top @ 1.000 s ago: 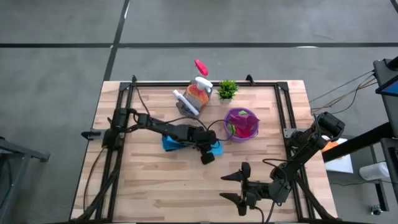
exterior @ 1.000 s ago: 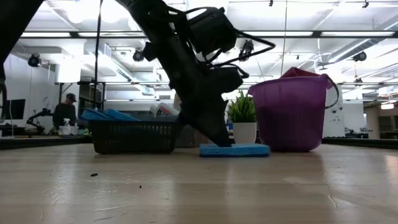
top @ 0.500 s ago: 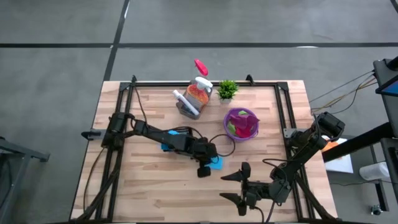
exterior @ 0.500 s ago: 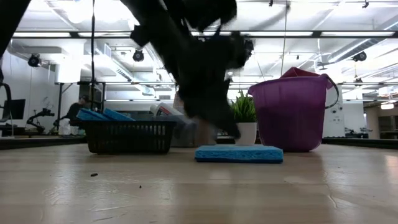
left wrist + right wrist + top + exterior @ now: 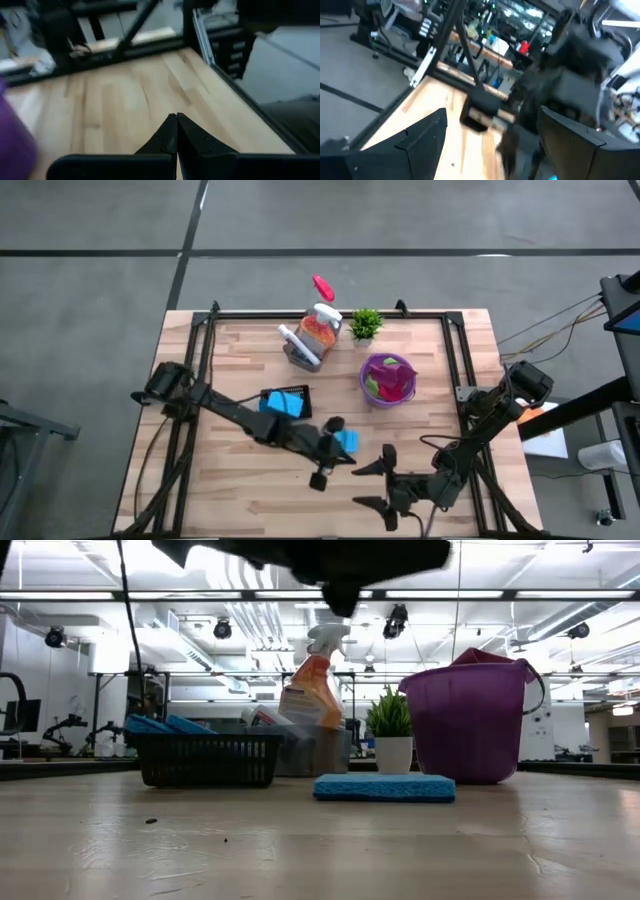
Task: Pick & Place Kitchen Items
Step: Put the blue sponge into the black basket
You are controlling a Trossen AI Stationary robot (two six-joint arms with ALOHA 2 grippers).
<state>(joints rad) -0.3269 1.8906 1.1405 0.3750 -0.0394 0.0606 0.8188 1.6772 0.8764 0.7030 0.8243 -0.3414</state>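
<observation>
A blue sponge (image 5: 346, 441) lies flat on the bench, near the middle toward the front edge. Just beside it hovers our left gripper (image 5: 326, 452), fingers pressed closed on nothing. We judge we are between picks: the next move calls for opening over the sponge, or for the right gripper (image 5: 372, 483), spread wide near the front edge, to reach in. Behind sit a dark basket (image 5: 286, 402) of more blue sponges, a purple bucket (image 5: 388, 379) holding cloths, an orange spray bottle (image 5: 319, 326) and a potted plant (image 5: 365, 324) at the back edge.
</observation>
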